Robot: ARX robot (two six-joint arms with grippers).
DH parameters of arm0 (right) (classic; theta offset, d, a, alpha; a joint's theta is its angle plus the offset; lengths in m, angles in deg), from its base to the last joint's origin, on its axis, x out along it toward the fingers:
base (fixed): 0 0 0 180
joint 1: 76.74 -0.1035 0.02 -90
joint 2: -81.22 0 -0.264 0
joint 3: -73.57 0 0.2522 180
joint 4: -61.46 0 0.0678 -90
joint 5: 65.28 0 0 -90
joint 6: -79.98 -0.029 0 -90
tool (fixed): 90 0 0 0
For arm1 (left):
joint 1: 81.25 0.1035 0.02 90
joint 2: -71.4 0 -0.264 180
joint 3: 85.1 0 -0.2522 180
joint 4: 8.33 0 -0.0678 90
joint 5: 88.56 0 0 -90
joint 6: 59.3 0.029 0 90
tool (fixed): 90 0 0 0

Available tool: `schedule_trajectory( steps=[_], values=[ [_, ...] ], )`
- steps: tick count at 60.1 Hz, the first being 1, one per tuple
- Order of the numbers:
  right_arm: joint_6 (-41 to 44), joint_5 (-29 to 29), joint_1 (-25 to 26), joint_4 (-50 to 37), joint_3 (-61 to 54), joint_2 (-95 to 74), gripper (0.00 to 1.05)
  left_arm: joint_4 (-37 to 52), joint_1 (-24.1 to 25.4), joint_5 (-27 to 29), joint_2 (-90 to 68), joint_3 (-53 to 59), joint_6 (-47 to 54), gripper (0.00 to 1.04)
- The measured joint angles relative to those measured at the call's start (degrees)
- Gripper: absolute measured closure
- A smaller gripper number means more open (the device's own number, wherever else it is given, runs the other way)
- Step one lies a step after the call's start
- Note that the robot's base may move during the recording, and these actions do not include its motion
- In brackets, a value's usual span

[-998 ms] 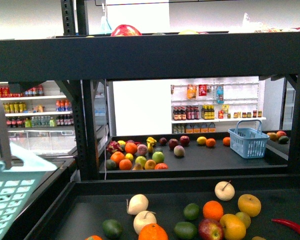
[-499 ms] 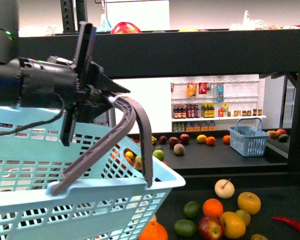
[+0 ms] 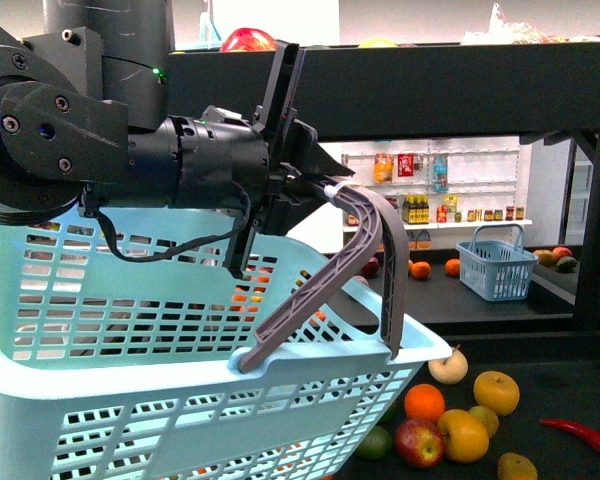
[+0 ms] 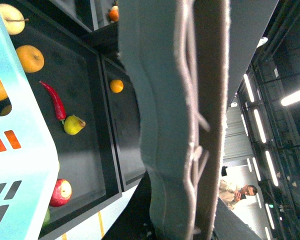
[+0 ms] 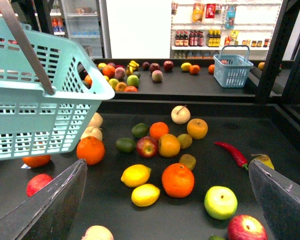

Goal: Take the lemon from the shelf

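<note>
Swung up and rightward since half a second ago, the pale blue basket (image 3: pixel 180 420) now fills most of the front view, its grey handle (image 3: pixel 365 260) clamped in the left gripper (image 3: pixel 318 188). Only the right wrist view shows the lemon (image 5: pixel 145 194). It lies on the shelf (image 5: pixel 225 117), on the dark tier, close against a similar yellow fruit (image 5: pixel 136 175) and just beside a big orange (image 5: pixel 178 180). The right gripper (image 5: pixel 166 162) faces this cluster, spread wide and empty. Round and smooth, the lemon could roll off if one finger lands first, and the crowding neighbours might be nudged or taken instead. The hanging basket could also sway into the reach. From the front the lemon is hidden, and the handle blocks most of the left wrist view.
</note>
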State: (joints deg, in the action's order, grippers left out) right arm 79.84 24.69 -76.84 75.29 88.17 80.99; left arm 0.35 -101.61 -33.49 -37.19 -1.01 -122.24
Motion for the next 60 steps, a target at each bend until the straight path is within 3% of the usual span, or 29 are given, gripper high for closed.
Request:
schedule_trajectory(
  steps=[5,8,11,16,23,32,44,60],
  values=[
    [0.0,0.0,0.0,0.0,0.0,0.0,0.07,-0.2,-0.1,0.5,-0.6,-0.1,0.1,0.95],
    [-3.7,8.4,-2.1,5.9,2.0,-3.7,0.07,-0.3,-0.1,0.6,-0.6,-0.2,0.2,0.95],
    [-8.0,11.0,-1.6,8.8,3.7,-9.8,0.07,-0.3,0.0,0.7,-0.6,-0.2,0.2,0.95],
    [-11.8,6.4,1.7,6.9,4.7,-20.4,0.07,-0.3,-0.1,0.7,-0.6,-0.3,0.4,0.95],
    [-12.4,-5.3,7.9,-2.7,8.9,-42.8,0.07,-0.3,-0.1,0.7,-0.6,-0.3,0.5,0.95],
    [-8.8,-11.3,9.7,-13.2,18.7,-69.8,0.07,-0.3,0.0,0.6,-0.6,-0.3,0.5,0.95],
    [-10.3,-10.1,8.9,-9.3,32.7,-97.0,0.07,-0.3,0.0,0.7,-0.6,-0.4,0.6,0.95],
    [-23.3,-6.6,3.6,-1.2,51.1,-112.8,0.07,-0.3,-0.1,0.7,-0.6,-0.4,0.5,0.95]
  ],
)
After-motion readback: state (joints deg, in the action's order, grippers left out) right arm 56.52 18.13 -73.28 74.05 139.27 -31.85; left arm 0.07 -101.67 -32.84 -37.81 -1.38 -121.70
